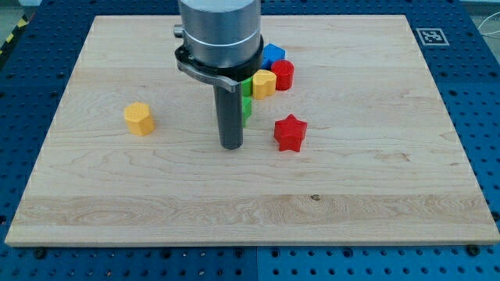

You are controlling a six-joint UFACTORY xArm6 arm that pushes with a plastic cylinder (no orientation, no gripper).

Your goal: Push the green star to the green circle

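On board (109,203): two yellow, two red blocks.

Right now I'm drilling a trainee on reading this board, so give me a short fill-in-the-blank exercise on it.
1. My tip rests to the view's left of the ____ star.
2. Alone at the view's left sits a ____ block.
3. The green pieces are partly hidden by the ____.

Missing: red; yellow; rod

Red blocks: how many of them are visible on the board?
2. A red star lies to the view's right of my tip; another red block sits in the cluster behind the rod. The arm may hide more.
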